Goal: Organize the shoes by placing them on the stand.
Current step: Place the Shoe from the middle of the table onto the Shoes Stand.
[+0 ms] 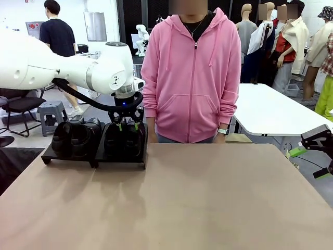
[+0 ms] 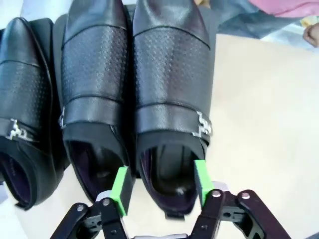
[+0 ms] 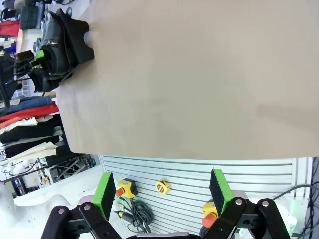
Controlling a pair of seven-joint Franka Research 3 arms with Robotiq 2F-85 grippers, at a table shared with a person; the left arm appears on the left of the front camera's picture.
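Two arms on station. Left arm reaches in from the left, wrist turned straight down over the stand (image 1: 94, 154) at the table's (image 1: 187, 198) far-left corner; left gripper (image 1: 127, 123) hangs just above the right end of the shoe row. From its wrist camera, the green pads (image 2: 121, 188) stand parted, straddling the heel opening of the rightmost shoe (image 2: 172, 89); whether they touch the leather cannot be told, and nothing is lifted. That shoe lies tight against its neighbour (image 2: 93, 94), toes pointing away; a third shoe (image 2: 22, 109) lies further along. Right gripper (image 1: 315, 146) is parked off the table's right edge, fingers wide apart and empty. Person in a pink hoodie (image 1: 191, 78) stands at the far edge, just beside the stand. Tabletop between the arms is bare tan.
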